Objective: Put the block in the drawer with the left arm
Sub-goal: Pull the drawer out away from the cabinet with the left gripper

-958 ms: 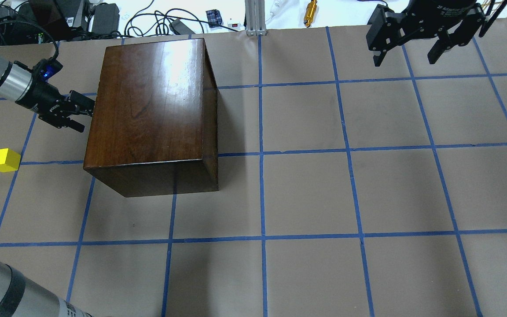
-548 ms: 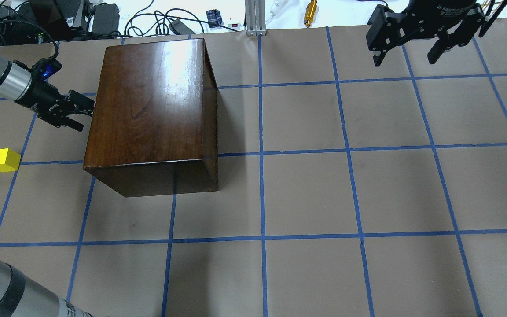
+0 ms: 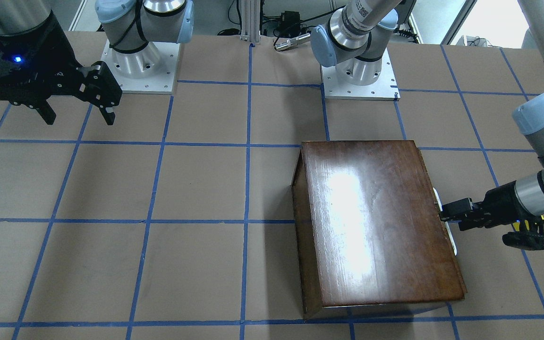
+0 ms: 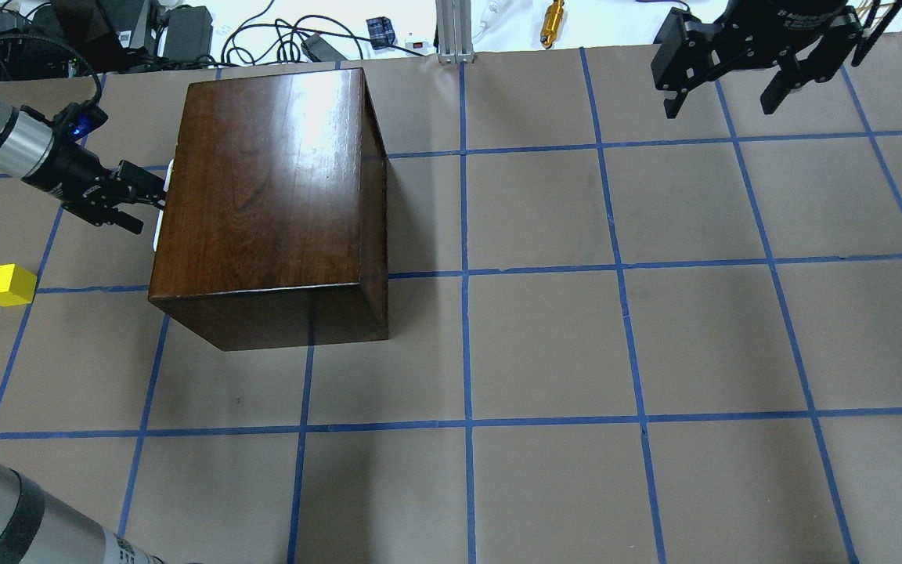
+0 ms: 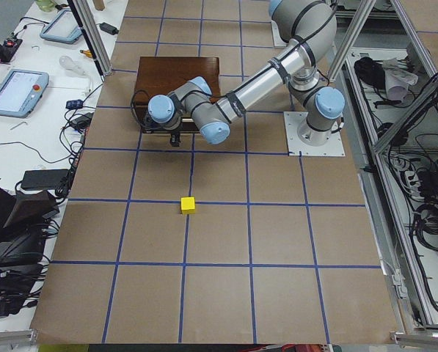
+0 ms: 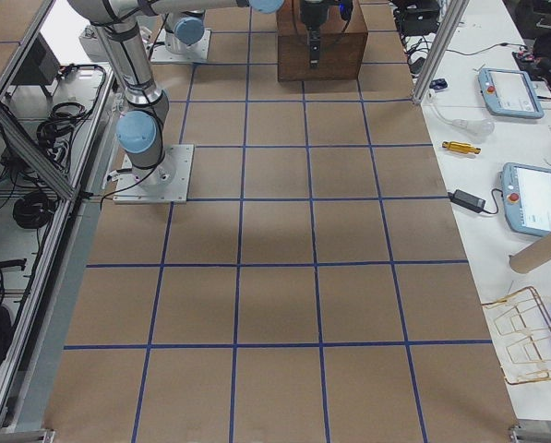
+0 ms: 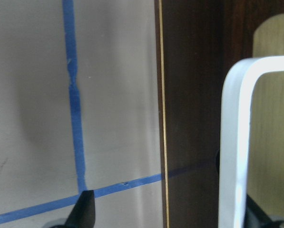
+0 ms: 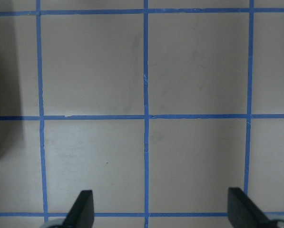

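Though near cabinet (image 4: 263,188), block (image 4: 7,284) apart

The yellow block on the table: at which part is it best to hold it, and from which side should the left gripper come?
Probably from straight above, closing on two opposite side faces of the block. It is a small cube lying flat on the table with its top free, and it stands apart from the cabinet, so nothing crowds its sides.

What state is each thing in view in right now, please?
block, resting loose on the table, not held.
drawer, shut or barely out; only its white handle shows.
left gripper, open, at that handle.
right gripper, open, empty, raised above the table.
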Controlling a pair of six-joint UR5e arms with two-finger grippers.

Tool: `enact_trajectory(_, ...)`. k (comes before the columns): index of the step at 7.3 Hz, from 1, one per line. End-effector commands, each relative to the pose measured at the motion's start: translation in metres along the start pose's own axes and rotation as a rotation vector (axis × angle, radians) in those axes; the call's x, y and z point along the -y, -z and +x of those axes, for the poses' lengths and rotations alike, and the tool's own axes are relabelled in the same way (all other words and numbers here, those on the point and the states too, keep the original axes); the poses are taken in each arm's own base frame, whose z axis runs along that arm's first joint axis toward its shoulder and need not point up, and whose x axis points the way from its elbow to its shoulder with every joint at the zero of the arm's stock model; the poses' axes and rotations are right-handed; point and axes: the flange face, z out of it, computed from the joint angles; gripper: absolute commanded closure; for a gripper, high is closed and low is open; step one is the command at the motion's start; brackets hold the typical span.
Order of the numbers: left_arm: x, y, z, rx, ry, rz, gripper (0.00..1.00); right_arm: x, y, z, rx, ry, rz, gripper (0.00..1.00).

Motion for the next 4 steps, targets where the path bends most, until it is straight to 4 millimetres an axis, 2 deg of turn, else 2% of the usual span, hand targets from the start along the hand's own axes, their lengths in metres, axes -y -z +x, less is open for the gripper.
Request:
enact_trajectory(1,-0.0014,0.0031,-0.0051,0.032,0.0,-0.006,0.0,-0.0003,0.0006,0.0006,-0.001,-0.001,0.001,0.0)
enact_trajectory(4,-0.0013,0.0111,-0.0096,0.059,-0.004,-0.006,0.0,0.0001,-0.0002,-0.0003,0.001,0.0,0.0,0.0)
